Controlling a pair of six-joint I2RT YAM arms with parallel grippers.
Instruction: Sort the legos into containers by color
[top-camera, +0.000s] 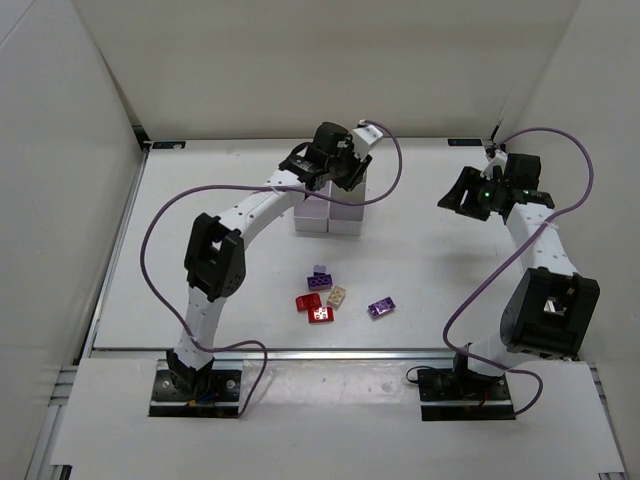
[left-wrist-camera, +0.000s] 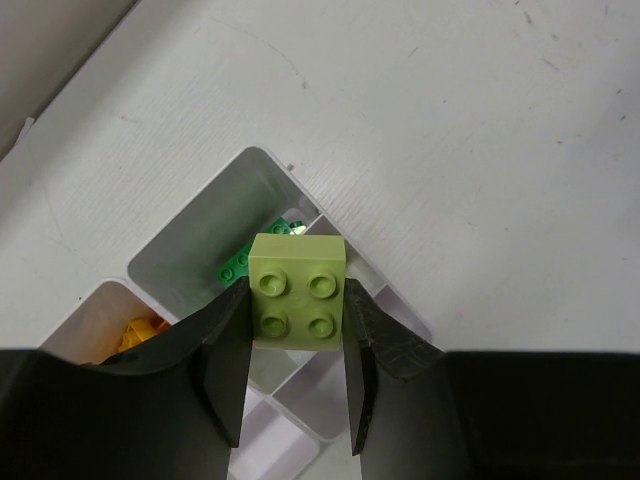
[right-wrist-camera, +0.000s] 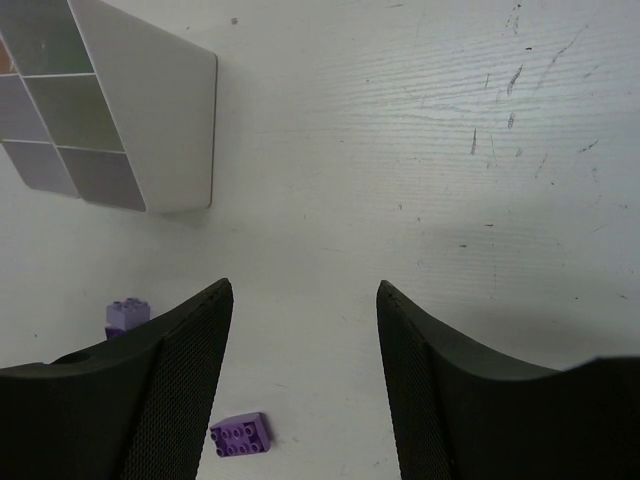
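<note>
Left fingers (left-wrist-camera: 225, 370) pinch a lime lego (left-wrist-camera: 298, 290) by its sides above the white containers (left-wrist-camera: 190, 240), while right fingers (right-wrist-camera: 170, 380) stand spread over the table (right-wrist-camera: 450, 150).

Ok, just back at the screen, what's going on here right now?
The left hand is shut on a lime brick and holds it over the containers, by the compartment with a green brick in it. The neighbouring compartment holds an orange brick. The right hand is open and empty, over the table to the right of the containers. Two purple bricks, two red bricks and a tan brick lie loose nearer the arm bases.
</note>
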